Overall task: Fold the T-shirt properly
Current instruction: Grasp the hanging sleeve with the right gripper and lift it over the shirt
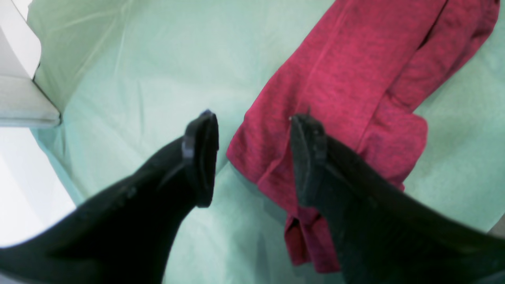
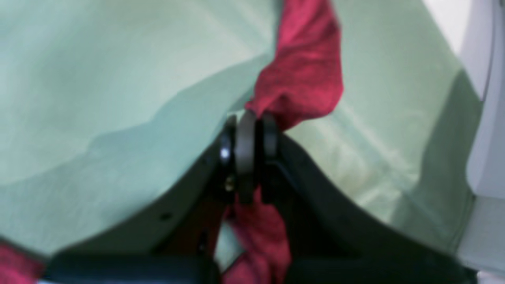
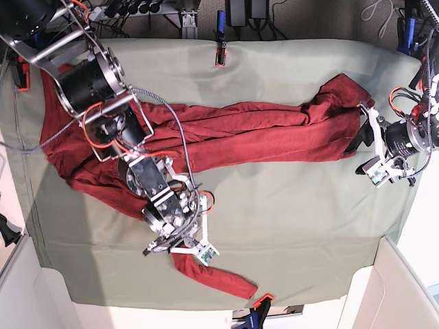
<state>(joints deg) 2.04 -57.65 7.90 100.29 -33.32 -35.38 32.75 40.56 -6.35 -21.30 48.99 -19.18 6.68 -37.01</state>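
A sage-green table cloth (image 3: 288,205) covers the whole work surface, lightly creased, held at its edges by clamps: 1 at the top centre (image 3: 220,41) and 1 at the bottom edge (image 3: 255,317). Cables and dark equipment line the upper border of the base view.

The T-shirt (image 3: 254,133) is a brick-red, faintly heathered soft knit, bunched into a long rumpled band running from the upper left to the right side of the base view. 1 sleeve trails down to the lower centre, ending in a narrow strip.

The right gripper (image 2: 246,157), at lower centre-left in the base view, has its black fingers pinched together on a twisted fold of that sleeve. The left gripper (image 1: 252,157), at the right edge, hangs with its fingers spread apart above the shirt's end, holding nothing.
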